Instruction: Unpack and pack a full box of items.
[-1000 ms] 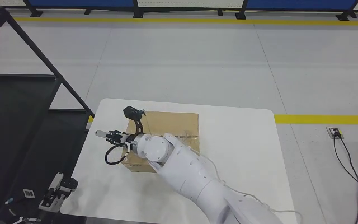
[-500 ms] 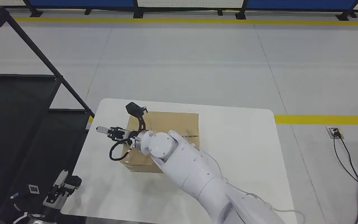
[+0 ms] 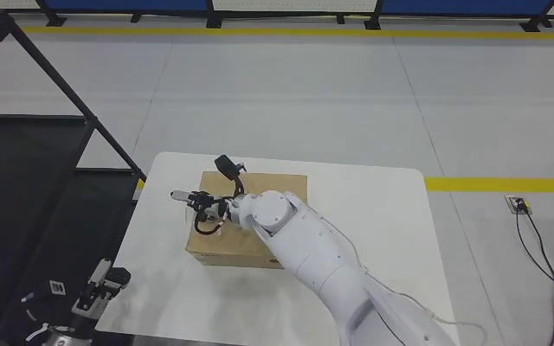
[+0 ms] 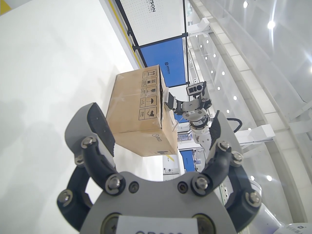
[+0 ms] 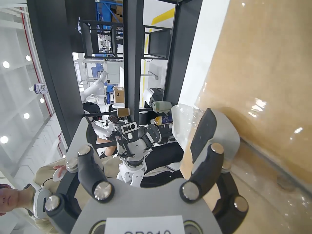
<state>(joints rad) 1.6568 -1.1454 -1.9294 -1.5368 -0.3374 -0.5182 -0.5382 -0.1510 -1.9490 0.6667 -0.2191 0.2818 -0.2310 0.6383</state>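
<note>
A taped cardboard box (image 3: 260, 221) lies on the white table (image 3: 381, 225), toward its left half. My right gripper (image 3: 183, 196) hangs at the box's left end, level with its top edge. Its own view shows the gripper (image 5: 146, 120) open, the box's taped top (image 5: 263, 74) beside one finger (image 5: 204, 132), and a loose flap of clear tape (image 5: 180, 122) standing against that finger. My left gripper (image 3: 104, 281) is off the table's near-left corner, open (image 4: 156, 113) and facing the box (image 4: 141, 113) from a distance. That view also shows the right gripper (image 4: 170, 102) at the box's top seam.
A black metal rack (image 3: 52, 190) stands just left of the table. The right half of the table top is bare. Yellow floor lines (image 3: 489, 183) run behind and to the right.
My right gripper has moved right, closer over the box's left end. The left gripper has shifted slightly toward the table's corner. The box has stayed in place.
</note>
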